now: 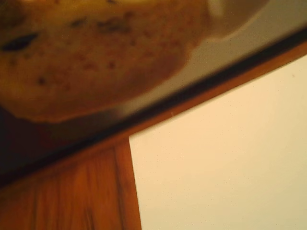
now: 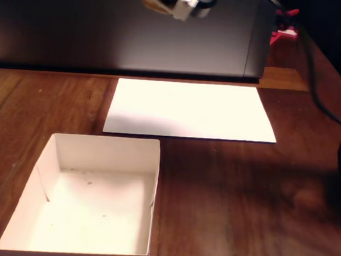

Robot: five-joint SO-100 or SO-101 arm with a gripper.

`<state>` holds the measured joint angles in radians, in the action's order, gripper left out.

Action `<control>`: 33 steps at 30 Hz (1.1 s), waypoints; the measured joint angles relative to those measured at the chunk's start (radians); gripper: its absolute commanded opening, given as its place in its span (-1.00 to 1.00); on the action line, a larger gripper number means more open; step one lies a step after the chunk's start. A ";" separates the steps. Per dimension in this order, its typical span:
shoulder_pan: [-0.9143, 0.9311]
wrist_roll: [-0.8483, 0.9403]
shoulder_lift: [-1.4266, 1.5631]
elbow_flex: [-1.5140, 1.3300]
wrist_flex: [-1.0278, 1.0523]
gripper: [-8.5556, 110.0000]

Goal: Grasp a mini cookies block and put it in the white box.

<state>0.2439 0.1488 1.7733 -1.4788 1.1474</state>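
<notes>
Fingers of the gripper [image 2: 159, 3] hang high above the paper sheet [image 2: 190, 110], near the top edge of the fixed view, pinched on the mini cookies block [image 1: 91, 52]. That cookie fills the upper left of the wrist view, tan-brown with dark specks and out of focus, well clear of the sheet's corner below it. On the wooden bench [image 2: 241, 203], the white box [image 2: 146, 220] sits in front of the sheet, toward its left end, just apart from its near edge. A dark panel [image 2: 124, 31] stands behind the sheet.
</notes>
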 measured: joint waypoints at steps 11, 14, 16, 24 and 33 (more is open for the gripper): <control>-0.282 0.000 0.012 0.000 0.074 -0.58; -0.350 -0.018 0.012 0.000 0.077 -0.58; -0.382 -0.028 0.012 0.000 0.077 -0.58; -0.354 -0.035 0.012 0.000 0.077 -0.58; -0.187 -0.124 -0.094 0.002 0.063 -0.58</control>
<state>0.0568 0.0245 1.6797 -1.4772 1.2103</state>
